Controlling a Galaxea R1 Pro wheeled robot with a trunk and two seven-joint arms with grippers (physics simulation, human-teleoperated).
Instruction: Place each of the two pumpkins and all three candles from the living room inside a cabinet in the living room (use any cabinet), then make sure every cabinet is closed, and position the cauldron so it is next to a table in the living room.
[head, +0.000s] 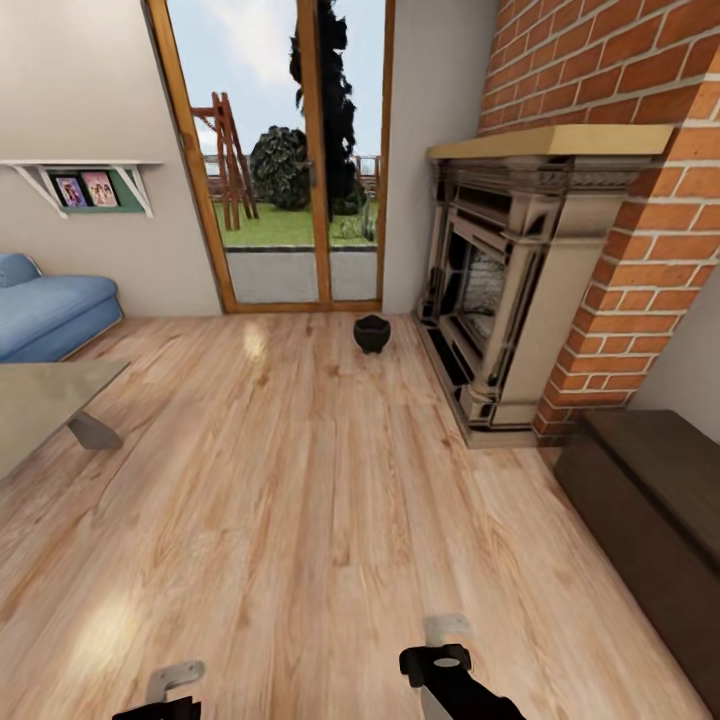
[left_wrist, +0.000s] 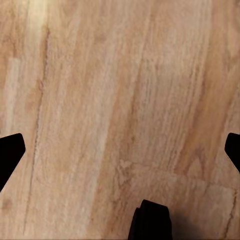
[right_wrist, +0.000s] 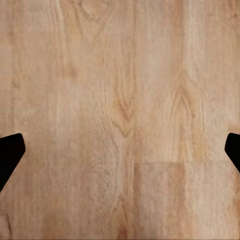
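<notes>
The black cauldron (head: 372, 333) stands on the wooden floor in front of the glass door, left of the fireplace and far ahead of both arms. A corner of the grey-beige table (head: 40, 400) reaches in at the left edge. The dark-brown cabinet (head: 650, 500) runs along the right wall, its front shut. My left gripper (head: 168, 692) and right gripper (head: 443, 655) hang low at the bottom of the head view. Both wrist views look straight down at bare floor: the left gripper (left_wrist: 120, 155) and the right gripper (right_wrist: 120, 155) are open, with nothing between the fingers. The pumpkins and candles are out of view.
A brick fireplace (head: 500, 290) with a wooden mantel juts out at the right. A blue sofa (head: 45, 310) sits at the far left under a wall shelf (head: 85, 185). Wide wooden floor (head: 300, 480) lies between me and the cauldron.
</notes>
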